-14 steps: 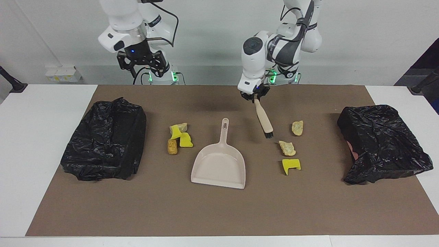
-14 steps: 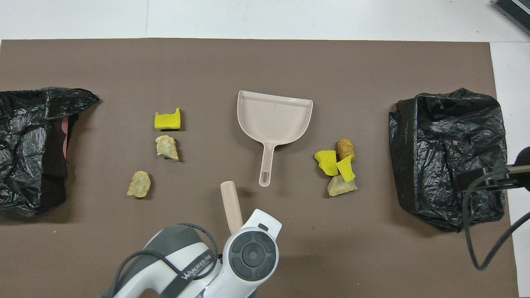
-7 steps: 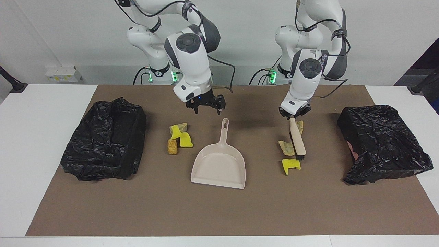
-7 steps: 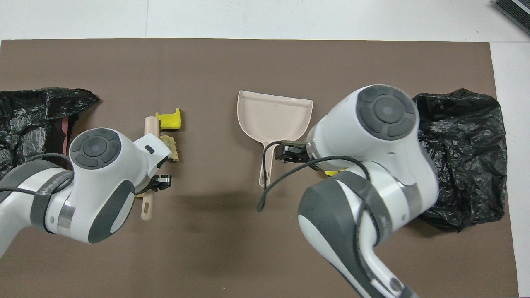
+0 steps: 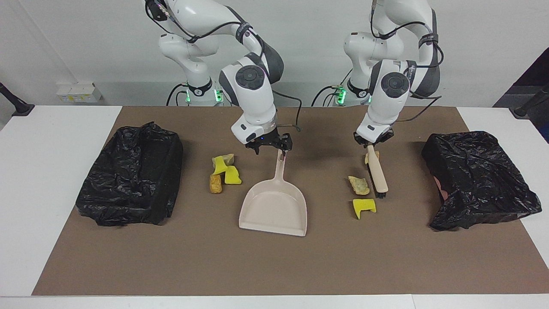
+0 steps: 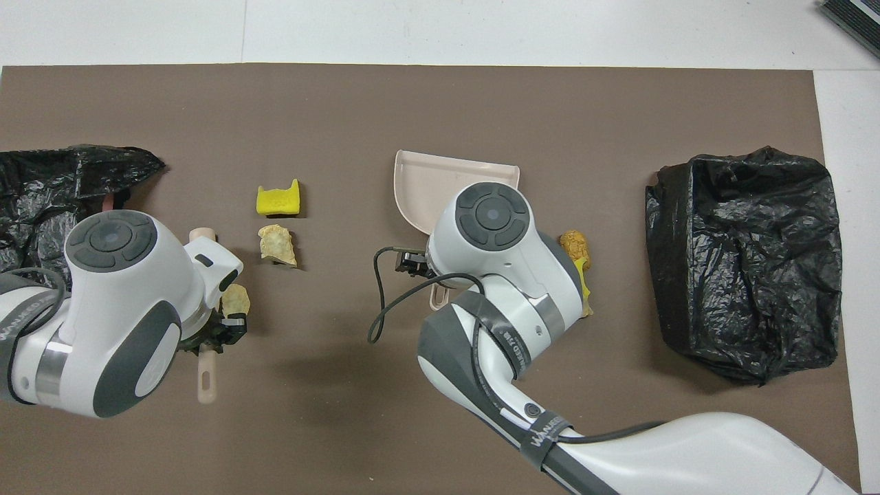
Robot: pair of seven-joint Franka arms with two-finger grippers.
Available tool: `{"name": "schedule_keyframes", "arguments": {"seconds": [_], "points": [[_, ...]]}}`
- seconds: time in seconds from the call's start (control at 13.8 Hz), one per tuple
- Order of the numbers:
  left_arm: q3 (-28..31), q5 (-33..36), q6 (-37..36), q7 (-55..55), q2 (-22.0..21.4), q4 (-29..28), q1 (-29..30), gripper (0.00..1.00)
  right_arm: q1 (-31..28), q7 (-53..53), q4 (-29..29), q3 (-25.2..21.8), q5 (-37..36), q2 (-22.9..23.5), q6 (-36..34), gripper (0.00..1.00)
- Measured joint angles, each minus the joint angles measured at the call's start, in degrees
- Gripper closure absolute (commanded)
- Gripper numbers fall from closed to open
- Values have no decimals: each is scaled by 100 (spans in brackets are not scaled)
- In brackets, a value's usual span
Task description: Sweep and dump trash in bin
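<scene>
Crumbly foam trash (image 5: 359,185) beside bristled brush (image 5: 377,171) clamped by left gripper (image 5: 372,141); right gripper (image 5: 269,147) splayed.

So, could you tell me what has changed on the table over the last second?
The right gripper came down, open, to the dustpan handle's end. The left gripper, shut on the brush, carried it from beside the dustpan handle toward its own end, beside the pale chunks. The scraps, the dustpan and both black bags have not moved.

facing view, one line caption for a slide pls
Left gripper holds a brush beside trash scraps; open right gripper reaches the dustpan handle.
</scene>
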Motion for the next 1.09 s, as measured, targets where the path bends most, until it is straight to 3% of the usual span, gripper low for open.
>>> {"name": "schedule_keyframes", "arguments": {"seconds": [0.22,0.29,0.43,0.51,0.65,0.87,1.09], "points": [[-65,0,225,-418,-283,-635,-1,100,-3,0,-83,-4,-175,98,41,4],[-81,0,506,-463,-324,-817,-1,100,-24,0,-93,-5,-179,102,107,17],[-103,0,1111,-479,-283,-1008,-9,100,-66,0,-92,-6,-182,102,164,31],[-112,0,1371,-479,-215,-1045,-36,100,-71,0,-85,-6,-184,101,176,46],[-129,0,1909,-477,16,-1061,-172,100,-71,1,-79,-6,-278,101,201,100],[-166,0,2352,-144,295,-988,-402,100,-53,302,-79,0,-525,101,201,100],[-172,0,2343,279,332,-816,-677,100,-71,418,-77,7,-790,92,192,100]]}}
